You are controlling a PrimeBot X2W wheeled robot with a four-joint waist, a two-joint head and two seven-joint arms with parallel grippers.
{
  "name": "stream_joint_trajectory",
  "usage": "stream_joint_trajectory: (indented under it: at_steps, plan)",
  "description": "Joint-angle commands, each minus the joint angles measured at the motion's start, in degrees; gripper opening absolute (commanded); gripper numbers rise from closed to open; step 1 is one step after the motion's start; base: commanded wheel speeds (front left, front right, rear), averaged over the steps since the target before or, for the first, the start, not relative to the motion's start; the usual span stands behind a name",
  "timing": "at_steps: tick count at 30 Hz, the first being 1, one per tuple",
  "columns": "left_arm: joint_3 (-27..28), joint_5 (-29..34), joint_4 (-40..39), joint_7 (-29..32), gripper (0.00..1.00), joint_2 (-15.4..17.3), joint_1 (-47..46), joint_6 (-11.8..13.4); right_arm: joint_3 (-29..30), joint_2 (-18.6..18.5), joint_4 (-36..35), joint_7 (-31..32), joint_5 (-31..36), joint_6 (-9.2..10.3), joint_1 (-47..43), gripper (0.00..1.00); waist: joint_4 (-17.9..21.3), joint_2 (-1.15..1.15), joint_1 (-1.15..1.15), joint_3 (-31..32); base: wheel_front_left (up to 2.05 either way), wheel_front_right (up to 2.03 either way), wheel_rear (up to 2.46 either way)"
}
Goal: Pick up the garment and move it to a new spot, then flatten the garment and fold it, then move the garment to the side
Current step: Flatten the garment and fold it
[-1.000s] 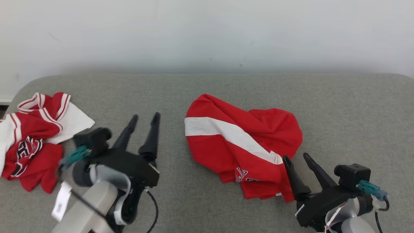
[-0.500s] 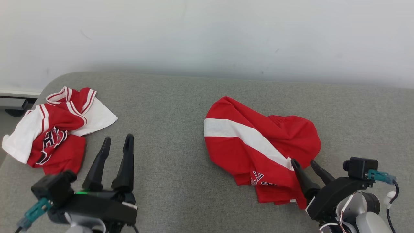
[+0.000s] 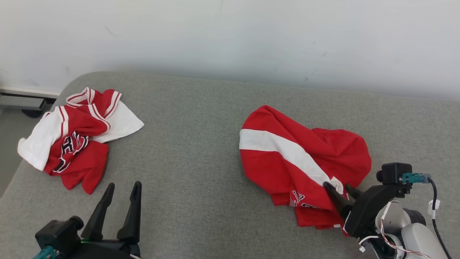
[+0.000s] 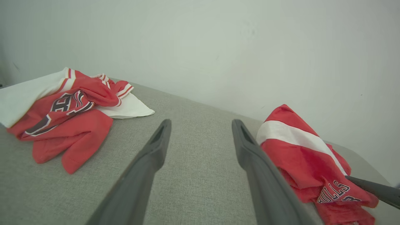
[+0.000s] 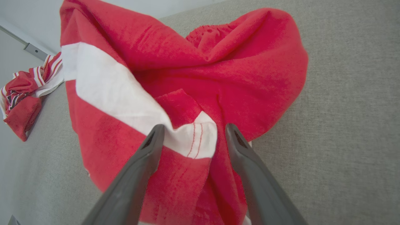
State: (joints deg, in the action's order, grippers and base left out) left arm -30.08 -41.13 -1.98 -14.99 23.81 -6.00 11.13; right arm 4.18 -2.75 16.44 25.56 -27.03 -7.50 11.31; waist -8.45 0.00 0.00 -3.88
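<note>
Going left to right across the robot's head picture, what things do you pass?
Crumpled red-and-white jersey → left gripper → red garment with a white stripe.

The red garment (image 3: 337, 154) lies crumpled in a loose heap on the right half of the grey padded surface (image 3: 201, 180), a broad white stripe slanting across it (dark-outlined lettering at its near edge), one stitched hem corner upturned.
</note>
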Motion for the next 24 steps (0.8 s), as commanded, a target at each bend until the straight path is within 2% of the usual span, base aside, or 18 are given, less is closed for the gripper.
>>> stream_joint_trajectory:
  at_steps: [1,8,9,10,12,13,17,23,24]
  plan:
    - [0.2,0.1,0.2,-0.2,1.0,0.4,1.2,0.0,-0.1,-0.3,0.5,1.0,-0.4,0.02,0.3,1.0,-0.6,0.0,0.0,-0.2,0.0,0.0,0.0]
    - [0.2,0.3,0.1,-0.2,1.0,0.3,2.1,0.7,-0.7,-0.3,2.0,3.4,-1.0,0.02,0.3,1.0,-1.7,0.0,0.0,-0.1,0.0,0.0,0.0]
    - [0.1,0.3,0.1,-0.2,1.0,0.4,2.2,0.7,-0.8,-0.3,2.2,3.5,-1.0,0.02,0.4,0.97,-1.8,0.0,0.0,-0.1,0.0,0.0,0.0]
    - [0.1,0.3,0.0,-0.2,1.0,0.4,2.1,0.8,-1.0,-0.3,2.2,3.5,-1.0,0.02,0.6,0.63,-1.9,0.0,0.0,0.0,0.0,0.0,0.0]
    - [0.0,0.2,-0.2,0.1,1.0,0.3,2.1,0.8,-1.3,-0.3,1.7,2.9,-0.6,0.02,0.8,0.05,-1.9,0.0,0.0,0.1,0.0,0.0,0.0]
    - [-0.1,0.1,-0.3,0.2,1.0,0.2,2.1,0.9,-1.4,-0.3,1.5,2.7,-0.3,0.02,0.7,0.0,-1.9,0.0,0.0,0.1,0.0,0.0,0.0]
    - [-0.4,-0.3,-0.6,0.6,1.0,0.1,2.4,1.0,-0.3,-0.3,-0.8,2.5,1.4,0.02,-0.2,0.0,-1.5,0.0,0.0,0.5,0.0,0.0,0.0]
    - [-0.4,-0.7,-1.1,0.8,1.0,0.2,2.9,1.4,2.7,-0.3,-5.9,5.1,5.5,0.02,-2.2,0.0,-0.8,0.0,0.0,0.6,0.0,0.0,0.0]
    - [-0.5,-0.9,-1.2,0.9,1.0,0.1,3.0,1.4,4.3,-0.3,-8.6,6.5,7.3,0.02,-2.9,0.0,-0.5,0.0,0.0,0.5,0.0,0.0,0.0]
